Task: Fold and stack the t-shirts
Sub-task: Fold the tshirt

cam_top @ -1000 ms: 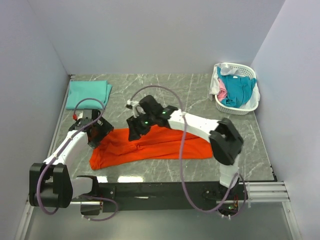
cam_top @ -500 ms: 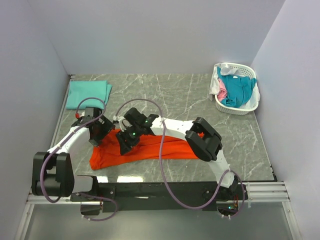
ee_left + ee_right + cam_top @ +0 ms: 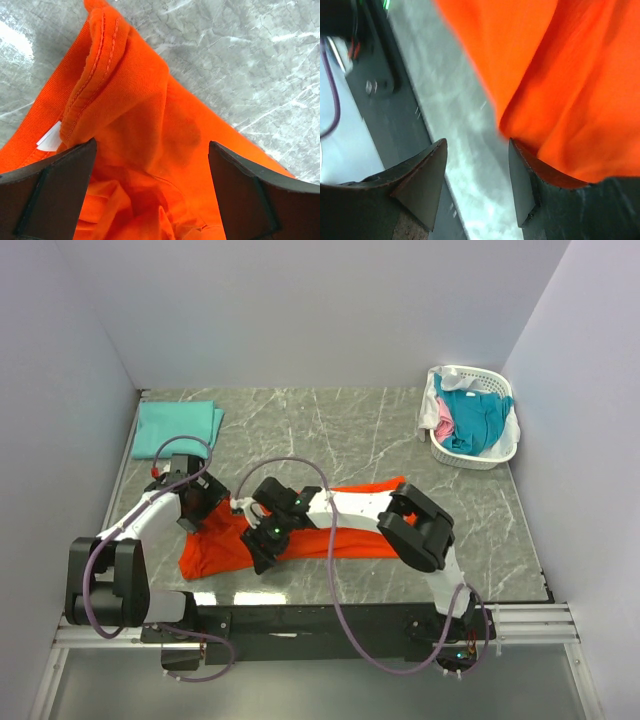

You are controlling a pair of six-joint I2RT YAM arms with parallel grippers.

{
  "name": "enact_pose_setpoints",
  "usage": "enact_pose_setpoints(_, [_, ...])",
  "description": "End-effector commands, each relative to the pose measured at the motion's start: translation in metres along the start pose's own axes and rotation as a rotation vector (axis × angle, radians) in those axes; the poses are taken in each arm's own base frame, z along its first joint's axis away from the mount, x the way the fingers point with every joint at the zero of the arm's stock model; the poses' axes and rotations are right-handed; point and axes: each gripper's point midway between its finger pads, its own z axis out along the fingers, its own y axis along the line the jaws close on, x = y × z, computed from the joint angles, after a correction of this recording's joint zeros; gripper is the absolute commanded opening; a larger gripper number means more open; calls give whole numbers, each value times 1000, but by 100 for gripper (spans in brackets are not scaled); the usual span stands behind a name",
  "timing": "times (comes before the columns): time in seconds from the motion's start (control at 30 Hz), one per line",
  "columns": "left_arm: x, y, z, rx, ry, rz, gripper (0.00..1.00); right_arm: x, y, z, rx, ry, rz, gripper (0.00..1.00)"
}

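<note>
The right gripper has swept nearward across the orange t-shirt. Left wrist: the left gripper gapes wide over its collar. Right wrist: fingers parted, cloth beside them, seemingly released.

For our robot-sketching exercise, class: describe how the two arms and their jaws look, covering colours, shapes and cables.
Both the left arm and right arm have white links between bulky black joint housings. A purple cable loops along each. Green lights glow on the right wrist; the jaws are dark and wedge-shaped.
</note>
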Motion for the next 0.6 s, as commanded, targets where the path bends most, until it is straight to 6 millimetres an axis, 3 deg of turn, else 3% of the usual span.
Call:
enact_pose_setpoints(0.0, [-7,-2,-5,18,-33,-15,99,-20,35,-34,10,-93,-141,59])
enact_pose_setpoints(0.17, [-8,0,-10,11,-43,-18,99,-27,54,-63,32,-177,-182,60])
enact_pose_setpoints(0.33, [-9,5,-28,-6,-54,-44,99,-49,34,-80,166,-262,-75,61])
enact_pose_setpoints(0.57, [-18,-11,-62,121,-114,-50,99,-71,25,-68,161,-278,-60,62])
